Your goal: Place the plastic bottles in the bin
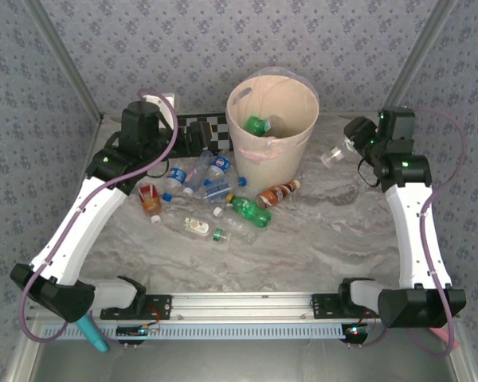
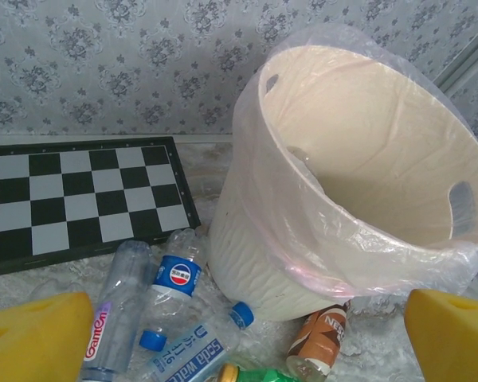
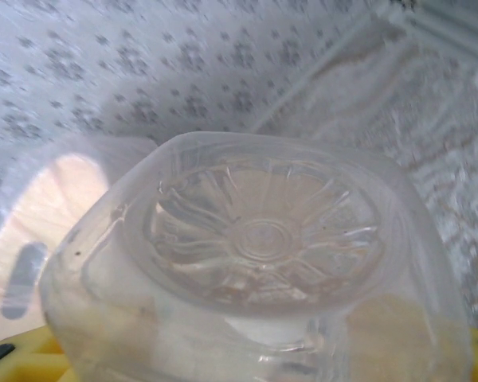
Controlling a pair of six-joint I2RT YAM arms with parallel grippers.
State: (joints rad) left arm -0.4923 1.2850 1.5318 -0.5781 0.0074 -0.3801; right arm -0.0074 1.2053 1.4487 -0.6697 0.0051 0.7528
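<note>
Presently a clear bottle is clamped by the right gripper near the far edge of the tabletop. Release is advised only above the bin.

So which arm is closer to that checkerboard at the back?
Left. The left gripper hovers right by the checkerboard. The right gripper, holding a clear bottle, is on the right side of the bin.
</note>
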